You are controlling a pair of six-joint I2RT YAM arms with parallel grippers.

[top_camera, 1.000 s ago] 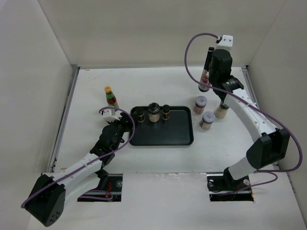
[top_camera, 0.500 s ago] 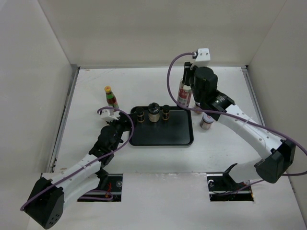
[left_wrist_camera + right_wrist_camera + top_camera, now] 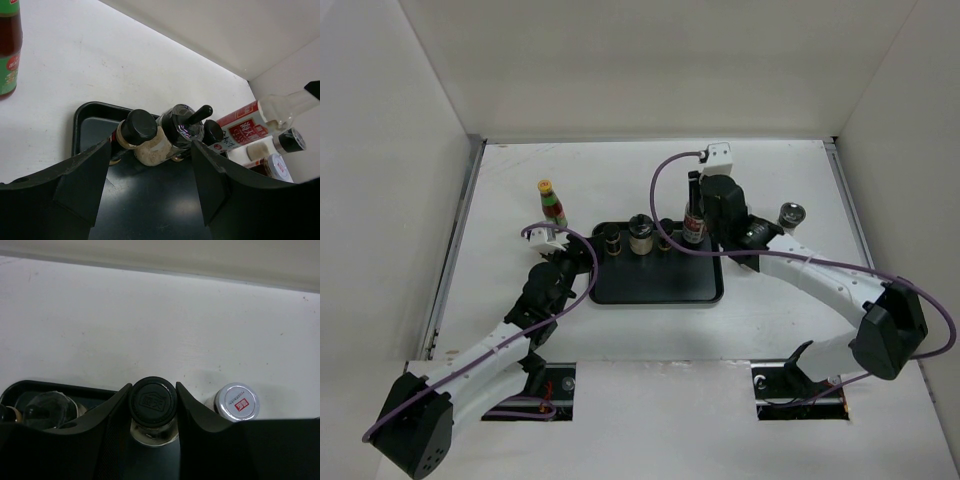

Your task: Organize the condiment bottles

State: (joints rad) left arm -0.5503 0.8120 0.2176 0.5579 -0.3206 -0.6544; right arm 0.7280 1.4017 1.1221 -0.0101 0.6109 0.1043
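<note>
Right end effector (image 3: 152,410): clamped on tall black-capped bottle (image 3: 693,212), cap between fingers, tray (image 3: 660,285) beneath.
Left end effector (image 3: 150,200): wide open, empty; three jars (image 3: 145,137) just ahead.
Sauce bottle (image 3: 9,47): ahead-left, on table (image 3: 100,55).

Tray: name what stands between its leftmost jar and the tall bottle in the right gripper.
A glass-lidded jar and a small black-capped jar, in that order; the left wrist view shows it best.

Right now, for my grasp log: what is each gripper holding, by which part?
Right gripper holds the tall black-capped bottle by its cap and neck. Left gripper holds nothing.
</note>
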